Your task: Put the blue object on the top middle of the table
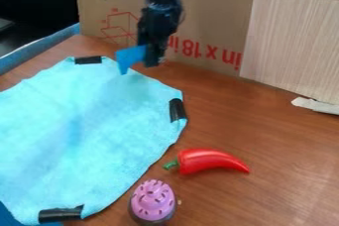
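The black gripper (153, 55) hangs at the upper middle of the camera view, just off the far right edge of the cloth and in front of the cardboard. It is shut on the blue object (130, 57), a flat-looking piece with a pointed lower end that sticks out to the left in the view. The blue object is held up, near the cloth's top corner. Part of it is hidden behind the gripper. The brown wooden table (265, 126) spreads out below and to the right.
A light blue cloth (99, 121) with black tape patches covers the table's left side. A red pepper (210, 161) and a purple-topped object (153, 200) lie near the front middle. Cardboard (212, 12) and a wood-grain panel (291, 44) stand along the back.
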Robot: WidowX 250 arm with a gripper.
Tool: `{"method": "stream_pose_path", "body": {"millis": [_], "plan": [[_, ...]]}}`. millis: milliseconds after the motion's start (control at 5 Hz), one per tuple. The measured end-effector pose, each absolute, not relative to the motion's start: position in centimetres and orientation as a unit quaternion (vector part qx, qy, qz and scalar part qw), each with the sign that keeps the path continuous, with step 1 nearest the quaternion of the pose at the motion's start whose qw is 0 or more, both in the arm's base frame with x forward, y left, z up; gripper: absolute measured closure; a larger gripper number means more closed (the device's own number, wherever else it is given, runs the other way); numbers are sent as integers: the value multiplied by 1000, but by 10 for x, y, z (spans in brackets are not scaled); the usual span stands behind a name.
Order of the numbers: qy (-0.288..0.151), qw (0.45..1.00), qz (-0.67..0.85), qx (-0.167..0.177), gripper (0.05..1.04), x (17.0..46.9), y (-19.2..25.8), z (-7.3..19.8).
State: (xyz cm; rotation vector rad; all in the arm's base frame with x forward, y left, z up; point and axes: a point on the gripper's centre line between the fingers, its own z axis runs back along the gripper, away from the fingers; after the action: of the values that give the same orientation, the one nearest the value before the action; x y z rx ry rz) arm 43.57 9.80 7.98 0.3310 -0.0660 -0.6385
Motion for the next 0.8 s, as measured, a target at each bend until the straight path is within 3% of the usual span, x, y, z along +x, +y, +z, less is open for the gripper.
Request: {"method": "stream_pose_path", "body": {"millis": [400, 800], "plan": [[-61, 922, -347, 163, 490, 454, 64, 107], [-52, 913, -376, 151, 490, 469, 46, 90]]}}
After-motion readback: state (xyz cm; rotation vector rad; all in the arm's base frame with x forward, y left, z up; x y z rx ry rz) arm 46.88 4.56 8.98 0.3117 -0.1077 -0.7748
